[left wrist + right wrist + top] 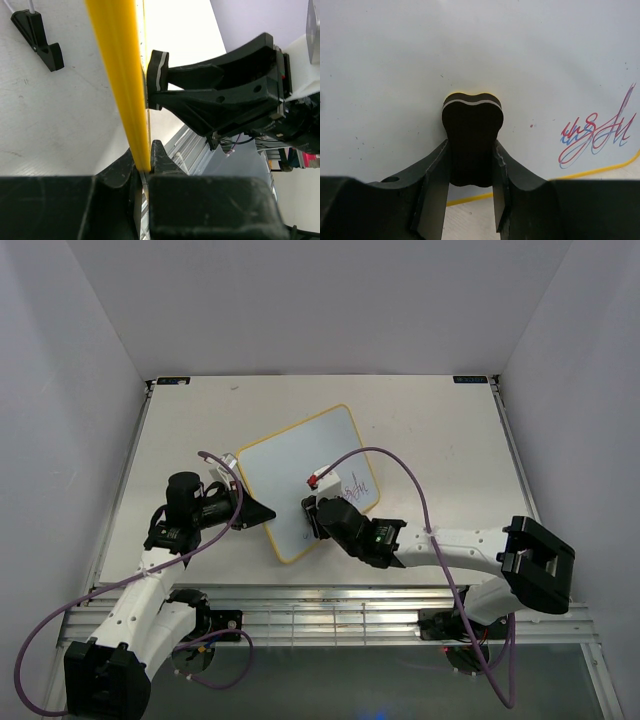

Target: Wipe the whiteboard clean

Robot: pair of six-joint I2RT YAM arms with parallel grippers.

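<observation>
The whiteboard (300, 455) lies skewed at the centre of the tabletop (440, 430). The left fingers (161, 159) pinch its yellow frame at the left edge, steadying it. The right fingers (434, 180) clamp a black eraser (471, 125), which appears set against the white surface. The red-purple handwriting (597, 134) is unwiped, to the right of the eraser in the wrist view, near the frame. The right arm is nearer, so the wipe probably goes rightward.

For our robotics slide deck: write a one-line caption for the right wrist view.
Right pincer holds a black eraser against the whiteboard, red-purple handwriting nearby.
</observation>
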